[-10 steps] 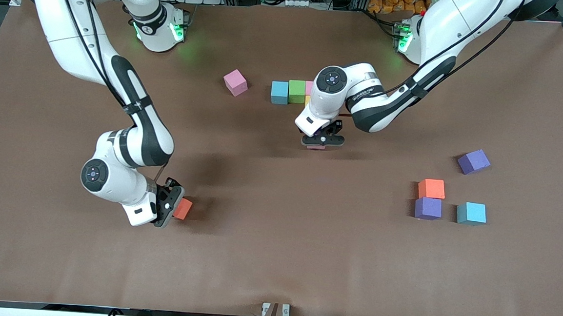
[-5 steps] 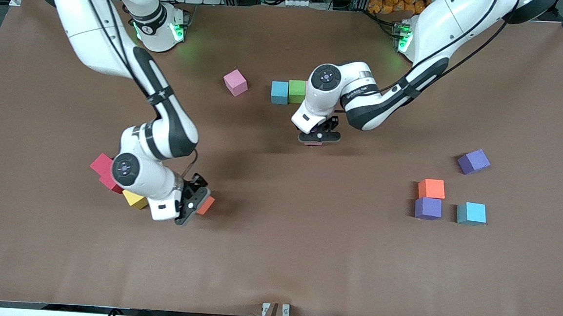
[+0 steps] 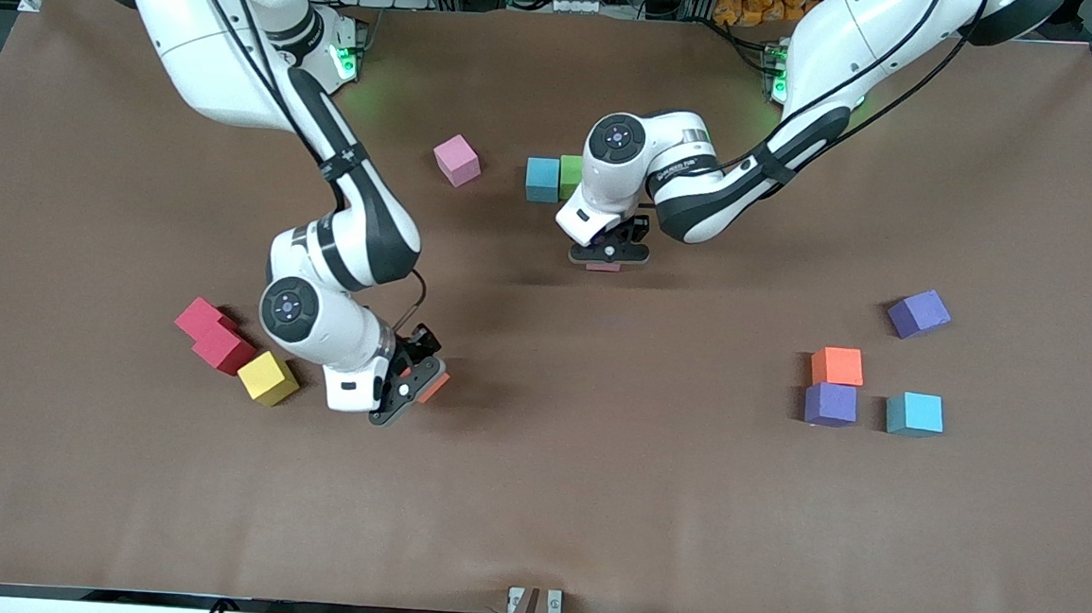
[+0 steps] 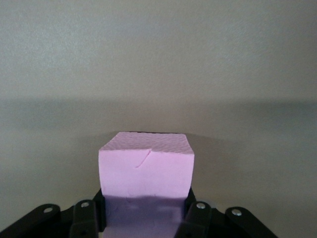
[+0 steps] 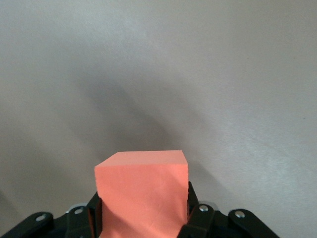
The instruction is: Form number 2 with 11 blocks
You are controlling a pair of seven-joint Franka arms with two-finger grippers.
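Meanwhile the right hand [image 3: 411, 388] stayed clamped on an orange block [image 5: 141, 191], and over the last second carried it above the counter [image 3: 534, 495] toward the middle, uncovering two red blocks [image 3: 211, 333] and a yellow block [image 3: 268, 377] that its arm had hidden. The left hand [image 3: 608, 254], gripping a pink block [image 4: 146, 171], drifted over the counter toward the blue block [image 3: 542, 178] and green block [image 3: 569, 174] of the started row, which its arm now partly covers. Judgement: both arms are delivering; the number 2 is barely begun. Loose purple [image 3: 918, 313], orange [image 3: 836, 366], purple [image 3: 830, 404], blue [image 3: 914, 413] and pink [image 3: 457, 160] blocks lay untouched.
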